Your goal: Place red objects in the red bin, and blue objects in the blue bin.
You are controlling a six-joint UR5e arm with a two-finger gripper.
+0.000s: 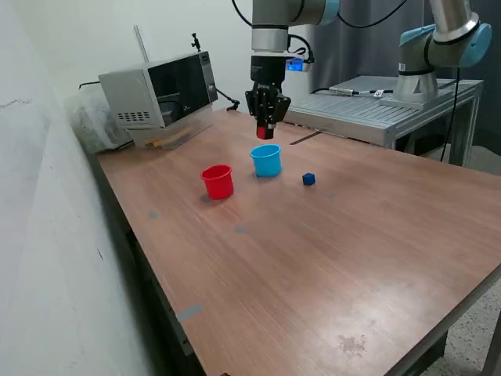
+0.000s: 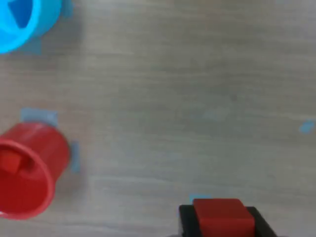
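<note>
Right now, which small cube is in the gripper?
A small red cube, clamped in the gripper above the table. The small dark blue cube lies loose beside the light blue plastic cup.

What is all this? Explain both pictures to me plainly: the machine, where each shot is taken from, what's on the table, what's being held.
The machine is a robot arm ending in a two-finger gripper. One picture comes from a camera standing off to the side; the other from a camera on the arm's wrist, looking down. On the wooden table stand a red cup and a light blue cup, with a small dark blue cube beside the blue cup. The wrist view shows a red cube already inside the red cup and something blue inside the blue one. The gripper is shut on another red cube, held above the table. A microwave sits behind.
</note>
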